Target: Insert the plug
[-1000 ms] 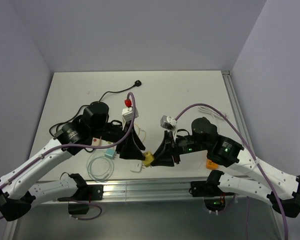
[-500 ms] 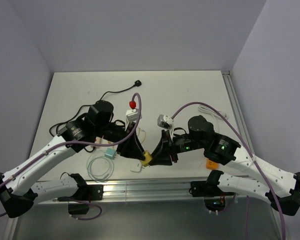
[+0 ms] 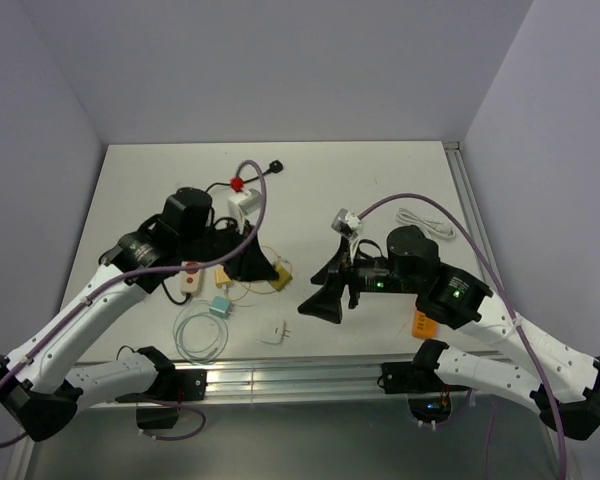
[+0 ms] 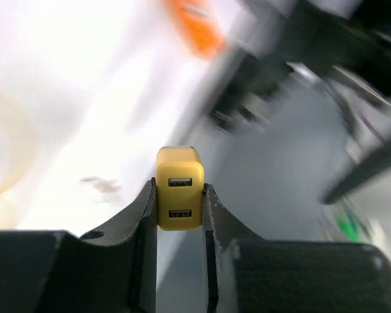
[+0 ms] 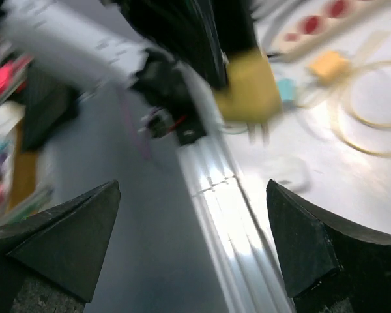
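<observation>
A yellow plug (image 4: 180, 189), a charger block with two USB ports, is pinched between the fingers of my left gripper (image 4: 180, 186). In the top view the left gripper (image 3: 270, 272) holds this yellow plug (image 3: 281, 279) high above the table's middle. My right gripper (image 3: 316, 291) stands a little to its right, jaws wide apart and holding nothing. The right wrist view is blurred: the right gripper (image 5: 193, 189) is open over the table's near rail, with the yellow plug (image 5: 247, 88) ahead of it. A white power strip (image 3: 190, 279) with red buttons lies under the left arm.
A white plug (image 3: 273, 333) lies near the front edge, with a coiled clear cable (image 3: 200, 335) and a teal adapter (image 3: 221, 307) to its left. An orange block (image 3: 423, 325) sits by the right arm, a white cable (image 3: 425, 222) behind it, a black cord (image 3: 230, 184) at the back.
The right gripper opened and let go of the yellow plug, then moved a little toward the back. The left gripper closed on the plug and carried it away from the front edge.
</observation>
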Available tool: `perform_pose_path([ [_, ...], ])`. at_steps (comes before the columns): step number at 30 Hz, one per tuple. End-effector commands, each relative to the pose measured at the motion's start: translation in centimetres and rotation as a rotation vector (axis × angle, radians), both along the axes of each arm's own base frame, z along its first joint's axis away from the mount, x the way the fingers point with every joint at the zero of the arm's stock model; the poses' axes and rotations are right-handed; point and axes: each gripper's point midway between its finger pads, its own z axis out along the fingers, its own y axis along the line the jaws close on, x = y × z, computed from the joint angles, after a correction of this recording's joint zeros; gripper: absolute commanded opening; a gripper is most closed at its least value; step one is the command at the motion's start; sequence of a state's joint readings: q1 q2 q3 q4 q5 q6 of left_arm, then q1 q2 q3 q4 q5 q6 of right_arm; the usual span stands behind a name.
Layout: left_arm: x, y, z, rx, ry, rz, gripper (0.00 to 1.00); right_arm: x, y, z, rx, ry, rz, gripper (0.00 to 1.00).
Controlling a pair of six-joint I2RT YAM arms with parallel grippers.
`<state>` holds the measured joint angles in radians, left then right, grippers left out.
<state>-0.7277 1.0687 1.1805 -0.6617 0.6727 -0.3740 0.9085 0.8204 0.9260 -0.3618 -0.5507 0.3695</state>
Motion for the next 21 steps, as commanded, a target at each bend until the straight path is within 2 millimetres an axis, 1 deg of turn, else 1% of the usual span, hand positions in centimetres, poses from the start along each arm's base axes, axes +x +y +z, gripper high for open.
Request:
perform_pose_path([
  [1, 7.1, 4.8, -1.0, 0.135, -0.095, 0.351, 0.00, 5.1, -3.2, -0.8, -0.078, 0.022, -0.346, 1.00],
  [2, 8.4, 6.3, -1.7, 0.182, -0.096, 0.423, 0.00, 6.0, -4.0, -1.6, -0.106, 0.042, -0.413, 1.00],
  [3, 9.9, 8.1, -2.1, 0.229, -0.106, 0.512, 0.00, 6.5, -5.0, -2.8, -0.152, 0.065, -0.468, 1.00],
  [4, 11.4, 9.7, -2.6, 0.293, -0.136, 0.590, 0.00, 7.9, -6.2, -3.5, -0.187, 0.061, -0.562, 1.00],
  [5, 12.1, 10.5, -2.7, 0.310, -0.145, 0.619, 0.00, 8.3, -6.6, -4.3, -0.216, 0.078, -0.595, 1.00],
  [6, 13.3, 12.1, -3.0, 0.338, -0.157, 0.679, 0.00, 8.5, -7.1, -5.1, -0.247, 0.088, -0.618, 1.00],
  [7, 14.5, 13.5, -3.6, 0.388, -0.167, 0.741, 0.00, 8.7, -7.2, -5.5, -0.261, 0.091, -0.631, 1.00],
  [8, 15.1, 14.6, -4.0, 0.425, -0.171, 0.782, 0.00, 8.7, -7.2, -6.3, -0.278, 0.101, -0.631, 1.00],
  [9, 15.9, 16.0, -4.5, 0.463, -0.169, 0.832, 0.00, 8.8, -7.0, -6.4, -0.275, 0.103, -0.627, 1.00],
  [10, 16.7, 17.1, -5.4, 0.512, -0.169, 0.876, 0.00, 8.8, -6.9, -6.5, -0.273, 0.106, -0.622, 1.00],
  [11, 17.1, 17.7, -5.9, 0.526, -0.172, 0.895, 0.00, 8.5, -6.6, -6.9, -0.270, 0.119, -0.607, 1.00],
  [12, 18.1, 18.8, -5.9, 0.523, -0.191, 0.933, 0.00, 8.7, -6.3, -6.7, -0.253, 0.116, -0.603, 1.00],
  [13, 18.3, 19.0, -7.1, 0.526, -0.172, 0.918, 0.00, 8.6, -6.2, -7.0, -0.253, 0.122, -0.599, 1.00],
  [14, 18.6, 19.3, -7.7, 0.516, -0.163, 0.922, 0.00, 8.5, -6.0, -7.0, -0.248, 0.125, -0.587, 1.00],
  [15, 19.5, 20.4, -7.9, 0.501, -0.156, 0.959, 0.00, 8.6, -5.8, -6.8, -0.238, 0.120, -0.581, 1.00],
  [16, 19.8, 20.8, -9.2, 0.513, -0.125, 0.966, 0.00, 8.6, -5.7, -7.2, -0.246, 0.124, -0.576, 1.00],
  [18, 21.2, 22.3, -10.0, 0.499, -0.120, 1.034, 0.00, 8.7, -5.4, -7.2, -0.242, 0.123, -0.566, 1.00],
  [21, 22.3, 22.9, -11.1, 0.475, -0.107, 1.062, 0.00, 8.8, -5.1, -7.7, -0.254, 0.126, -0.555, 1.00],
])
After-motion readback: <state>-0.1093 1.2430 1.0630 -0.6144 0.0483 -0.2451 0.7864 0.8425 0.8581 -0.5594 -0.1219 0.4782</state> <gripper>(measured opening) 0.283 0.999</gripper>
